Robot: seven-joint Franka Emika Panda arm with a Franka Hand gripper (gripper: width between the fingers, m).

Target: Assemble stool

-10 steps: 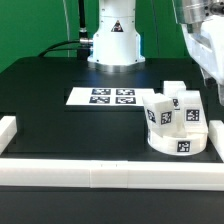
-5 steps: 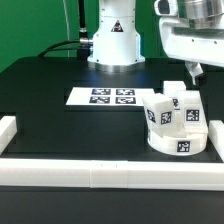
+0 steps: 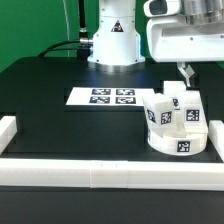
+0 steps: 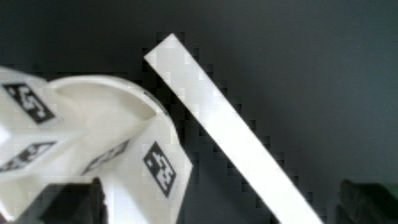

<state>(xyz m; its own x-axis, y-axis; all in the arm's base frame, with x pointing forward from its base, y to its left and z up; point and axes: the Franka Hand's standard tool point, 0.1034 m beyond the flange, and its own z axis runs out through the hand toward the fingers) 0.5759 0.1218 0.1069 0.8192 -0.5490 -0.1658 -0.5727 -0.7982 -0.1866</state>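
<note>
White arm (image 3: 113,35), seemingly dark-tipped fingers (image 3: 184,71).

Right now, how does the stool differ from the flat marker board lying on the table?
The stool stands up off the table as a bulky round seat with blocky legs on top; the marker board is a thin flat sheet. The stool sits at the exterior view's right near the white border bar, the marker board toward the middle by the arm's base. The stool's tags face several ways; the board's all face up. Both are white with black-and-white tags.
</note>
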